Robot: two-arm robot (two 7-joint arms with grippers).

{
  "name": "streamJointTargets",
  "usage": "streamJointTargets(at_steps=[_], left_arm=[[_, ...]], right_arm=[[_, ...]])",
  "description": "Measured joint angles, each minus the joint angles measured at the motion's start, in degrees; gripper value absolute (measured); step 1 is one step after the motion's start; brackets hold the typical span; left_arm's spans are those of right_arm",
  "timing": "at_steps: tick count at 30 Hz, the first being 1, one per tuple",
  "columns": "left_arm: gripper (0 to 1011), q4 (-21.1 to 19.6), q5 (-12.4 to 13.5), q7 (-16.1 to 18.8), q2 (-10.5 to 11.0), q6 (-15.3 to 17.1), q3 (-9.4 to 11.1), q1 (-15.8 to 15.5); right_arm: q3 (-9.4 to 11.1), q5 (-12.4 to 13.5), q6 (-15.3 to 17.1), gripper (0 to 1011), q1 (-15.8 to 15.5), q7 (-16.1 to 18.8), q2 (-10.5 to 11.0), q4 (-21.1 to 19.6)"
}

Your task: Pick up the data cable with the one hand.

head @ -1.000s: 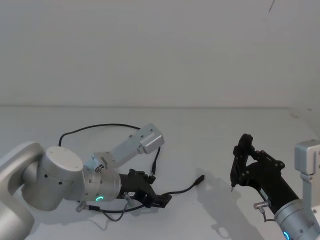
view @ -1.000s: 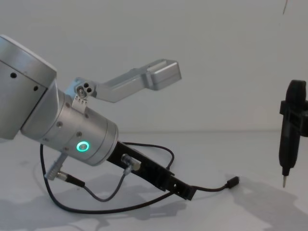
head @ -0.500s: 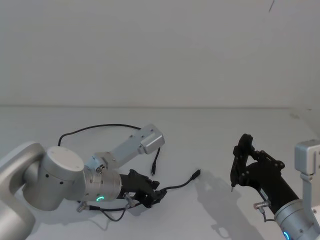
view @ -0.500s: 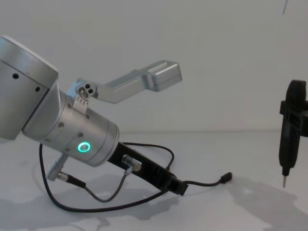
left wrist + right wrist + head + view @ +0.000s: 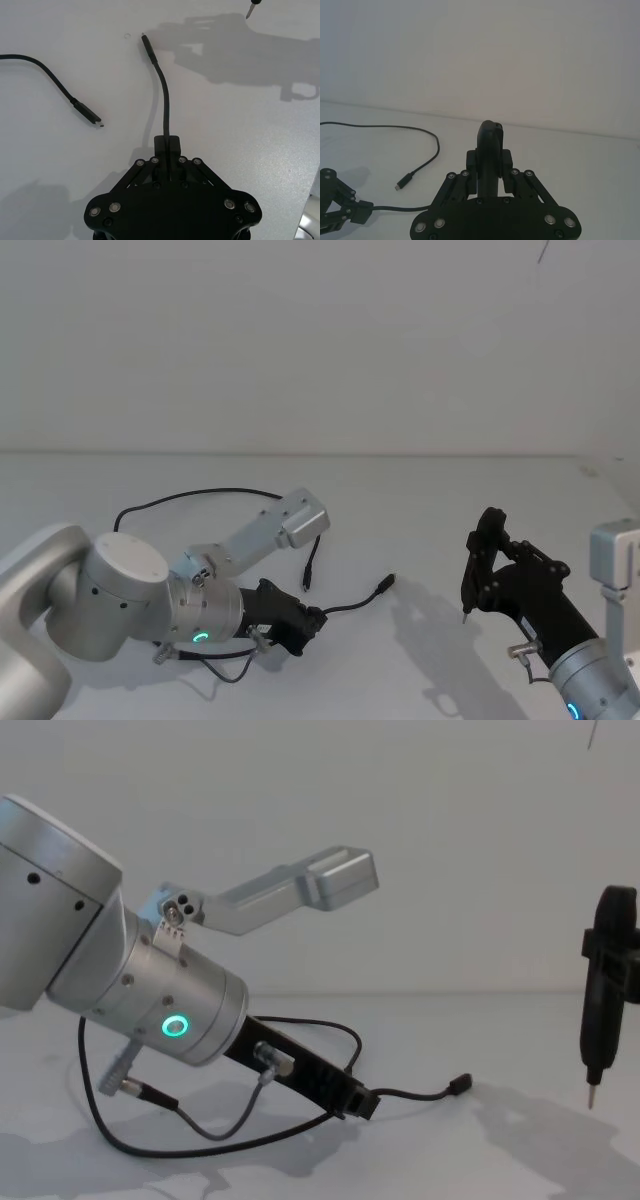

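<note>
The data cable (image 5: 200,492) is a thin black cord looping over the white table behind my left arm. My left gripper (image 5: 315,621) is low over the table, shut on the cable a short way from one plug (image 5: 388,583). In the left wrist view the cord (image 5: 166,100) runs straight out from the pinched fingers (image 5: 166,145) to that plug (image 5: 146,40). The other plug (image 5: 90,115) lies loose on the table nearby. In the chest view the left gripper (image 5: 362,1104) holds the cord, which trails off to the plug (image 5: 460,1083). My right gripper (image 5: 487,545) hangs at the right, shut on a black pen-like tool (image 5: 605,990).
A short dark wire with silver connectors (image 5: 262,1058) hangs from my left wrist, beside the held cable. The pen-like tool's metal tip (image 5: 465,618) points down above the table (image 5: 420,500) at the right. A plain wall stands behind.
My left gripper has closed on the cable. The plug ahead of it has shifted a little to the left. The right arm has not moved.
</note>
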Motion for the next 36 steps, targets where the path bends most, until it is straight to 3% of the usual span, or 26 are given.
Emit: streamJointTargets(at_steps=[6,16,25,36], left_arm=[[35,-0.34,0.57,0.00,0.23,-1.44,0.07,0.21],[35,-1.85,2.26,0.16,1.47,-7.33,0.04,1.11],[35,-3.80,3.82,0.16,3.18,-15.62,-0.88,2.31],[35,-5.16,3.82,-1.80,5.02,-26.11,-2.80,3.32]], right_arm=[[0.48,0.71,0.18,279,0.12,0.77,-0.01,-0.72],[1.97,3.98,1.31,279,1.49,3.40,-0.17,-3.27],[2.98,6.85,2.43,279,3.99,5.48,-0.80,-4.08],[3.98,8.94,2.94,279,6.27,6.20,-1.57,-3.47]])
